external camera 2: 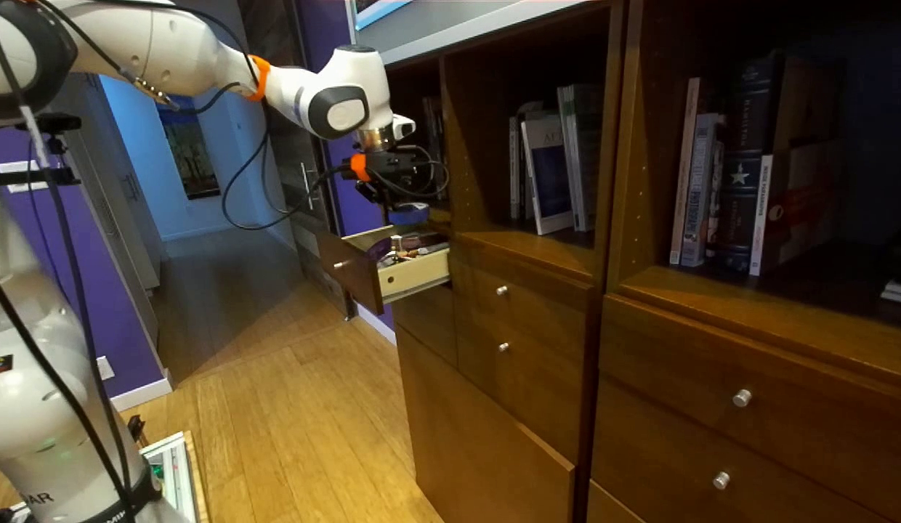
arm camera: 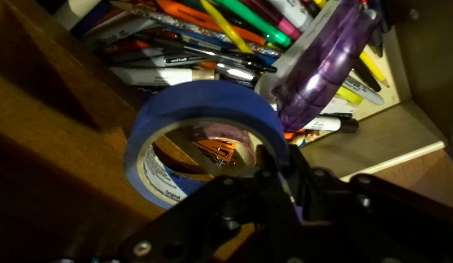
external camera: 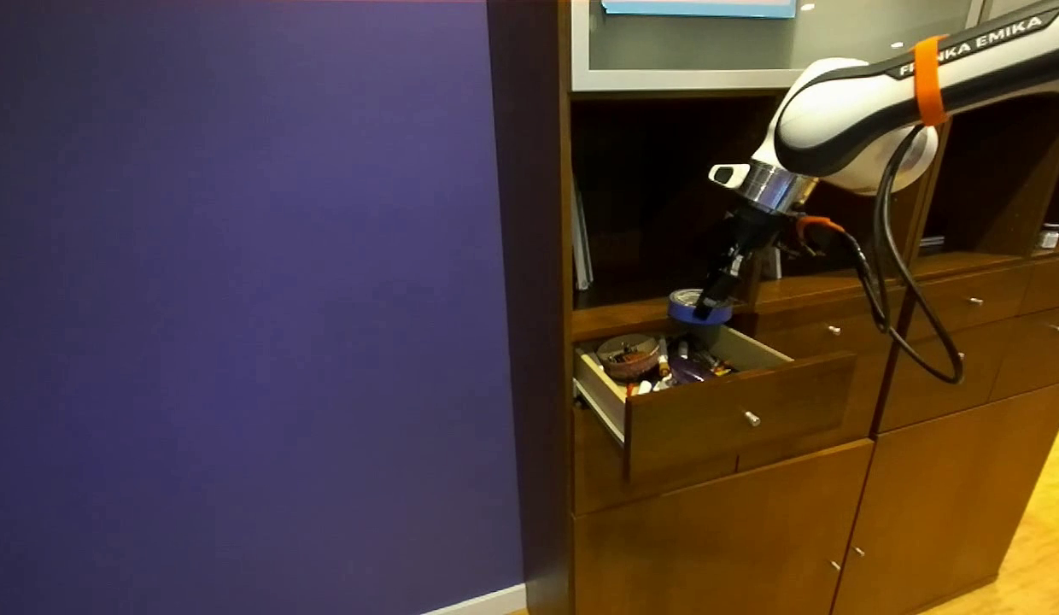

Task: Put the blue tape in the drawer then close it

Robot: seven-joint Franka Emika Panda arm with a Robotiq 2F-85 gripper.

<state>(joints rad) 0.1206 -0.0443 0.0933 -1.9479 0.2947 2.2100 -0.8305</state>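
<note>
Above the pulled-out drawer [external camera: 692,431] | hand [arm camera: 281,157] pinching tape [arm camera: 208,96] by its ring wall | likely held there for lowering it inside

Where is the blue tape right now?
Gripped by the end effector, the blue tape hangs above the open drawer in both exterior views; in the wrist view, it sits just left of centre.

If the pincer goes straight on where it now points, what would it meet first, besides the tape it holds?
Probably something inside the open drawer, perhaps the round container; depth is unclear, so the blue tape in the pincer might touch the cabinet ledge first.
</note>
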